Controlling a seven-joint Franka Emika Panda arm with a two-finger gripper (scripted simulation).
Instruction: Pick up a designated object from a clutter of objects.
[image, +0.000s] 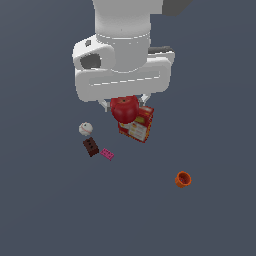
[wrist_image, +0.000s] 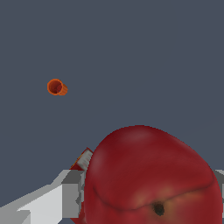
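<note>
The red fruit (image: 124, 109) hangs just under the gripper (image: 125, 106), clamped between the jaws, which close on its two flanks; in the wrist view it (wrist_image: 153, 179) fills the foreground with a grey finger (wrist_image: 72, 194) pressed to its side and the dark dimple facing the camera. It sits in front of and slightly above the red printed box (image: 138, 125), apparently lifted clear of the desk (image: 50, 210), though the exterior view alone cannot settle how high. The white ball (image: 85, 129), dark brown block (image: 90, 147) and pink brick (image: 107, 154) lie together on the box's exterior-view-left side, well apart from it. The orange cup (image: 183, 179) lies further off, toward the exterior view's right.

The fruit looks glossy, round and firm, so I would judge it light but slippery. A hold across its widest middle is the safest, since a grip nearer the top or bottom could squirt it out.
</note>
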